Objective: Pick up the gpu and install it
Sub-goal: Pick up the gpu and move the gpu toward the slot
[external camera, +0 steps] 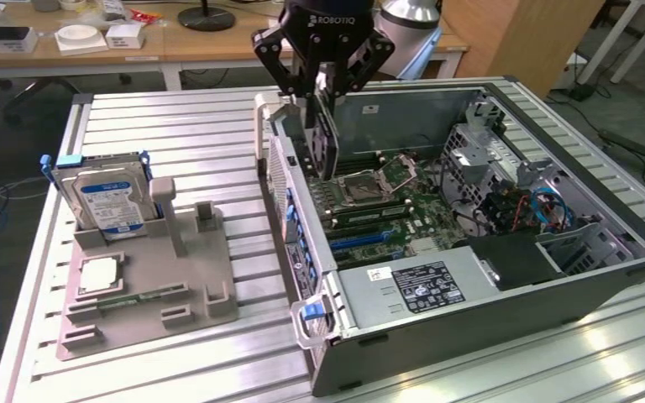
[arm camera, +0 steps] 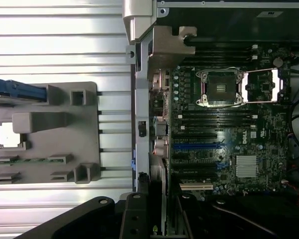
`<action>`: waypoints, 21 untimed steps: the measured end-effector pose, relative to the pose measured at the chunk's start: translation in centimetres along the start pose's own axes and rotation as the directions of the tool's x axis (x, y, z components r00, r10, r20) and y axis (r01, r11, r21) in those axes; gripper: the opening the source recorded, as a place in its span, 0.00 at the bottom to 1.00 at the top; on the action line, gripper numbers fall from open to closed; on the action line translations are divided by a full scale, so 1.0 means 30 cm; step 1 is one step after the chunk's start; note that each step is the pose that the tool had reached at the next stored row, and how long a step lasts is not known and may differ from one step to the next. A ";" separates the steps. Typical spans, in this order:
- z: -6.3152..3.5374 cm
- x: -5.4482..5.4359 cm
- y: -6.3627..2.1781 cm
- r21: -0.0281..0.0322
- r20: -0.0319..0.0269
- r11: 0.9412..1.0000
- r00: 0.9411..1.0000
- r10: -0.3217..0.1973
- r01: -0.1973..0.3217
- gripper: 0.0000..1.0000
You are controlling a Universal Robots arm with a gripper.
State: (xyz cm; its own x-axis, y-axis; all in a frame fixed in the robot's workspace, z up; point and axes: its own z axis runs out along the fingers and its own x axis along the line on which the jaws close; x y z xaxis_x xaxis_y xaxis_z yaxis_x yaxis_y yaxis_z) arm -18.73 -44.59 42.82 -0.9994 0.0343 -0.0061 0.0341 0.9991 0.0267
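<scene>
Gripper (external camera: 325,84) hangs over the open computer case (external camera: 591,277), close to the case wall (external camera: 281,180) on the exterior view's left. Its jaws are closed only part of the way, and they clamp the gpu (external camera: 322,138) between them. The hold is on the upper part of the card, one black finger on each flat face. The gpu stands on edge and reaches straight down from the jaws, so most of the card is below the fingertips. Its lower end is over the motherboard (external camera: 412,206), just beside the CPU socket (external camera: 373,179), on the socket's side toward the exterior view's left. I cannot tell whether the lower edge touches the board or a slot.

In the wrist view the fingers (arm camera: 134,214) are dark shapes. The motherboard lies beyond them, with blue slots (arm camera: 197,146) and a small silver heatsink (arm camera: 246,166).

On the slatted metal table (external camera: 188,126), at the exterior view's left, there is a grey holder (external camera: 194,277), well apart from the gripper. A hard drive (external camera: 104,197) with a blue-and-white label stands upright in it, and a small square chip (external camera: 98,274) lies flat in a pocket.
</scene>
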 end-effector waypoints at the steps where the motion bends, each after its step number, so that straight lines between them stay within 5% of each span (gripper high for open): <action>1: 0.000 -0.004 0.000 0.000 0.000 1.000 1.000 0.000 0.000 0.26; 21: 0.001 -0.077 0.003 0.000 -0.001 1.000 1.000 0.000 0.000 0.26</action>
State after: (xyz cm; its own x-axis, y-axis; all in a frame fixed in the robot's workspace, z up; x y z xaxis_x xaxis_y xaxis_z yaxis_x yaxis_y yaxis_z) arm -16.41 -44.59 42.82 -0.9994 0.0344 -0.0056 0.0342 0.9991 0.0267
